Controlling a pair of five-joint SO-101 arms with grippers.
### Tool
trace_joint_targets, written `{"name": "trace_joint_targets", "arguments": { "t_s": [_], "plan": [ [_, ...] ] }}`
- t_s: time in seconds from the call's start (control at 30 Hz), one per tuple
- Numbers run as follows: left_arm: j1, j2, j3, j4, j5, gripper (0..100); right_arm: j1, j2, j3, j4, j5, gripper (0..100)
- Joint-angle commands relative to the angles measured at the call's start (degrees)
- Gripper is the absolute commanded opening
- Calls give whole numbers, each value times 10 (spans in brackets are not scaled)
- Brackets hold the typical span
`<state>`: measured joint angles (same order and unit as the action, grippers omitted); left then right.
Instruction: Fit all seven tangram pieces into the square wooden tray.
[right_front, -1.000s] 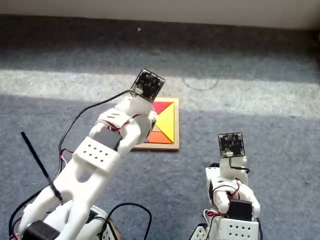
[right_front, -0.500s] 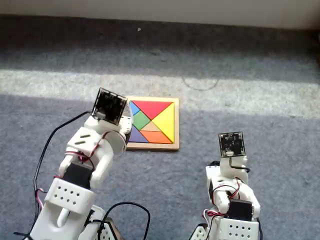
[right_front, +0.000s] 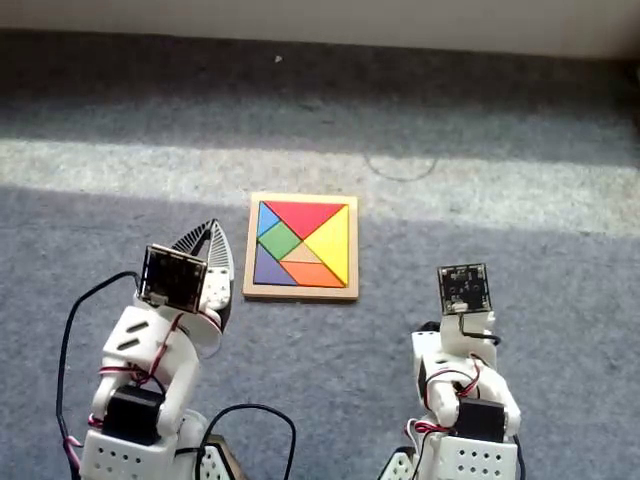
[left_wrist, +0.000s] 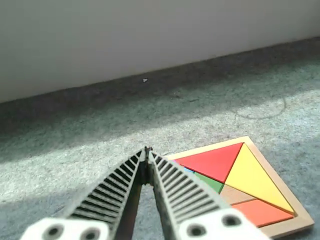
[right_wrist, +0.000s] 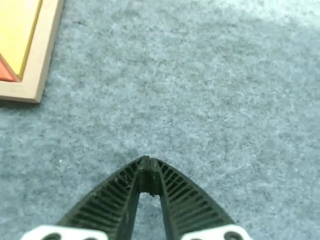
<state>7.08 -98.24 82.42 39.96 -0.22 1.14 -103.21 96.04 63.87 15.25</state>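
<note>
The left gripper (right_front: 213, 228) has backed off the tray (right_front: 300, 294) to lower left, closed and empty like the right gripper (right_wrist: 146, 161); the pieces (right_front: 330, 240) look thin, stiff, light, best gripped by their edges

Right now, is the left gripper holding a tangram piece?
No, the left gripper is shut on nothing, and the pieces lie in the tray.

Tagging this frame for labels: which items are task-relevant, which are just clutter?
Job: wooden tray, tangram pieces seated in it, left gripper, right gripper.
Lying about: thin wire loop on the carpet, small speck near the wall.
</note>
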Motion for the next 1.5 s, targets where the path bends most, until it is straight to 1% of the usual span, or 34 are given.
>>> {"name": "trace_joint_targets", "arguments": {
  "t_s": [0.0, 0.27, 0.4, 0.5, 0.67, 0.8, 0.93, 1.07, 1.2, 1.33, 1.47],
  "plan": [
    [-24, -55, 22, 36, 3, 7, 7, -10, 31, -9, 5, 10],
    [-111, -63, 73, 40, 3, 8, 0, -10, 32, -12, 2, 10],
    [-124, -63, 126, 38, 3, 8, -51, -10, 37, -12, 2, 10],
    [-128, -63, 147, 42, 2, 7, -83, -9, 58, -43, 2, 10],
    [-159, -63, 146, 90, 3, 7, -88, -10, 65, -50, -4, 10],
    [-159, -63, 146, 155, 3, 7, -89, -10, 65, -65, -92, 10],
    [-159, -63, 146, 228, 3, 7, -122, -5, 65, -60, -139, 10],
    [-159, -63, 146, 270, 3, 7, -139, -5, 65, -28, -143, 10],
    [-159, -63, 146, 313, 3, 7, -138, -6, 65, 47, -144, 10],
    [-159, -63, 146, 358, 4, 7, -124, -7, 66, 58, -145, 10],
    [-159, -63, 146, 360, 4, 7, -121, -7, 66, 58, -145, 10]
  ]
}}
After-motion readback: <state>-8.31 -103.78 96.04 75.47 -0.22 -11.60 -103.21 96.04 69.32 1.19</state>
